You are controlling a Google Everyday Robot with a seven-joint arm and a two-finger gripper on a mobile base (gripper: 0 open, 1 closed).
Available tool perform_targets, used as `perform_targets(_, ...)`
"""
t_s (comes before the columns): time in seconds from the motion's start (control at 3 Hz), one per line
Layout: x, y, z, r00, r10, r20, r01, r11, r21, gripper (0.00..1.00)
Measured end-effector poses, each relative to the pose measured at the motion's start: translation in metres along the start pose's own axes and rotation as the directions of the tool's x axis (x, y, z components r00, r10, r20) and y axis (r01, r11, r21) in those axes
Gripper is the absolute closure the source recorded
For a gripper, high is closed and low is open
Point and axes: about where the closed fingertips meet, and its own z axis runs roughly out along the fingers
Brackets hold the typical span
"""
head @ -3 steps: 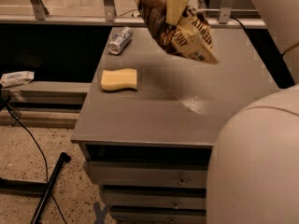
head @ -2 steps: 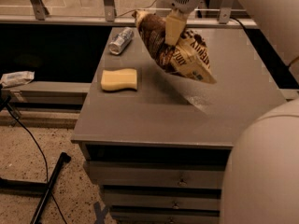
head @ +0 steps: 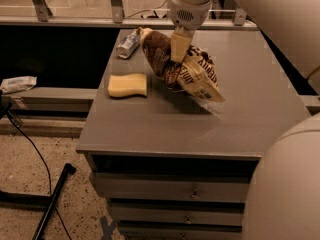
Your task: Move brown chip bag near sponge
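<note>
The brown chip bag (head: 180,66), crinkled dark brown and cream, hangs tilted over the middle of the grey table (head: 150,129), its lower right corner at or just above the surface. My gripper (head: 178,51) comes down from the top and is opening at the bag's upper middle. The pale yellow sponge (head: 128,85) lies flat on the table just left of the bag, a small gap between them.
A small silver can (head: 128,44) lies on its side at the table's back left, just behind the bag's upper end. A railing runs behind the table. Drawers are below the table front. Cables lie on the floor at left, and a white packet lies on a ledge there.
The gripper has carried the bag down and to the left, from high over the table's back to low beside the sponge. The sponge and can have not moved.
</note>
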Motion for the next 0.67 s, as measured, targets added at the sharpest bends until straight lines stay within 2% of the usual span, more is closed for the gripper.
perform_targets(0.33,-0.0015,-0.0007,0.0017,1.000,-0.001,0.004,0.001,1.0000,0.003,0.55)
perform_targets(0.67,-0.0040,-0.0022,0.0041,1.000,-0.002,0.010,0.002,1.0000,0.008,0.24)
